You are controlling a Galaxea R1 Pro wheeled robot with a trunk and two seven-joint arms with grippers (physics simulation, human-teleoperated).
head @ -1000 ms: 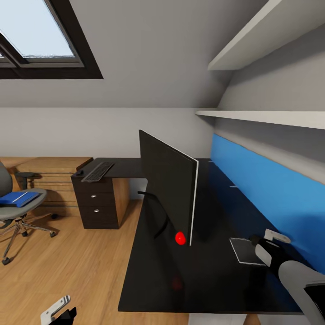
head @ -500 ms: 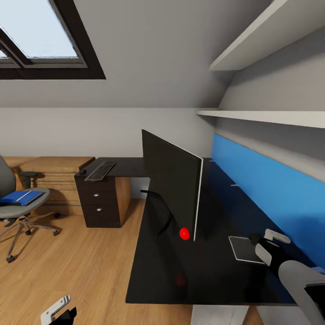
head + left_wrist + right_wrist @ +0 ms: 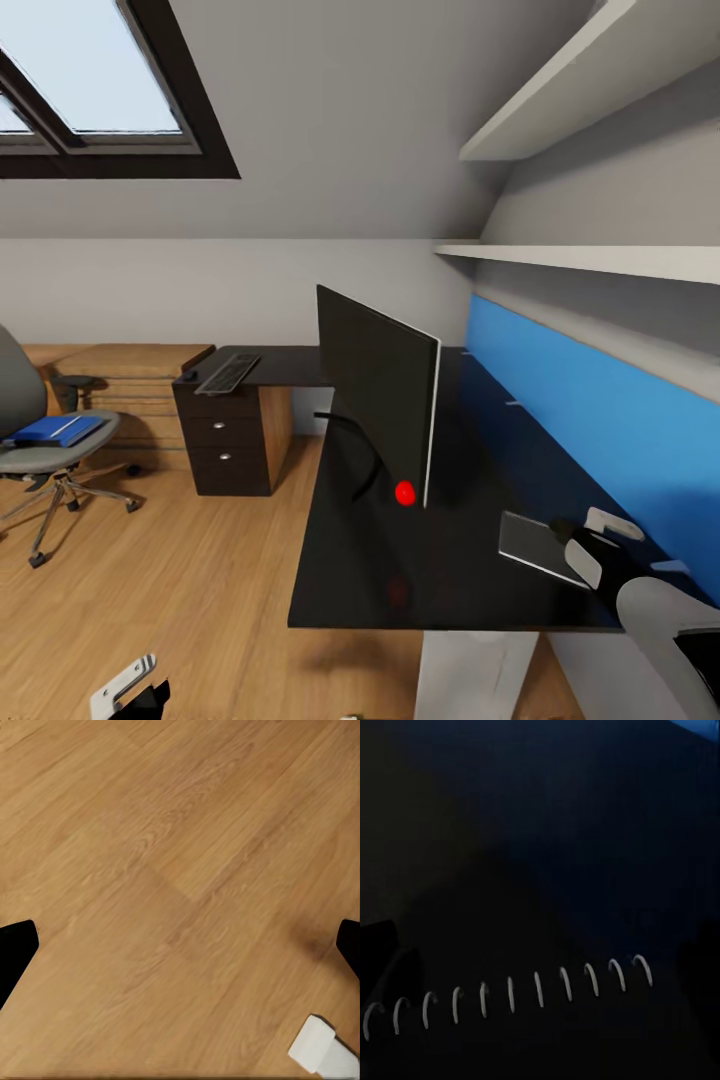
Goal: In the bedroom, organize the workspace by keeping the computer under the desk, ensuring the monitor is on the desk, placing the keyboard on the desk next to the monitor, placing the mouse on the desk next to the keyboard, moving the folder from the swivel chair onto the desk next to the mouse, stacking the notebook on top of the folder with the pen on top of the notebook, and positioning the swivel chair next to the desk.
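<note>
Clearly our right claw, grip state unreadable, is right at the notebook, which lies just toward its 9 o'clock, spiral edge crosswise to the fingers, left claw far off.

Grey right forearm, black-white wrist

Light wood floor, black fingers wide apart, a white leg beside one.
</note>
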